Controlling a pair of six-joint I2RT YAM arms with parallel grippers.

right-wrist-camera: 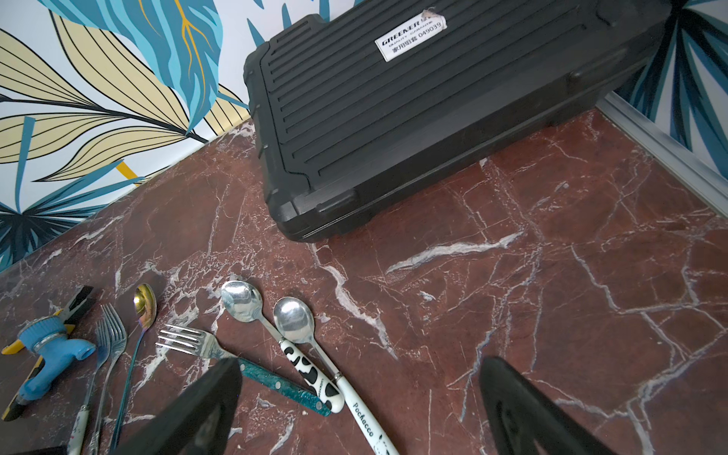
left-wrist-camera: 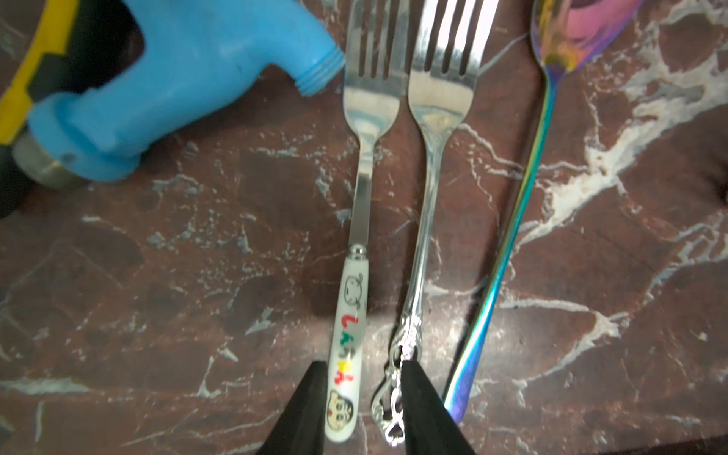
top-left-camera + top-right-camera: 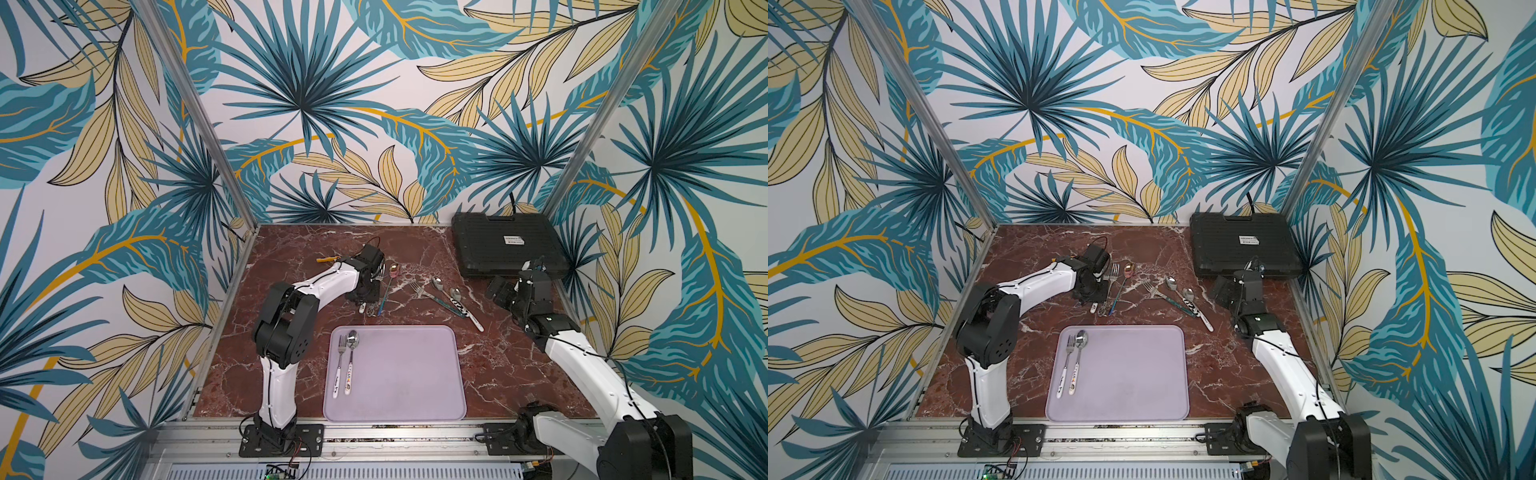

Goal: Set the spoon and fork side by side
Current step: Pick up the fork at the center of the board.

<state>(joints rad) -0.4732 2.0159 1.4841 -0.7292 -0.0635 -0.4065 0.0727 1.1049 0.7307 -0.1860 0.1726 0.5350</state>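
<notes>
Picking a fork beyond the tray (image 3: 395, 374), the left gripper (image 2: 364, 364) brackets the cartoon fork (image 2: 356, 220) and ornate fork (image 2: 427, 220) handles, whether clamped I cannot tell; next it should probably single one out.

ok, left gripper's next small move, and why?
Probably shift the left gripper sideways before closing: its fingers bracket both the cartoon-handled fork and the ornate silver fork, so closing here would likely pinch two handles.

Left arm (image 3: 320, 284): bent at elbow, forearm extended toward frame centre.
Left gripper (image 2: 363, 364): pointed down, jaws narrowed, gap remaining.
Right arm (image 3: 582, 365): angled up at right.
Right gripper (image 1: 360, 361): jaws spread wide.
</notes>
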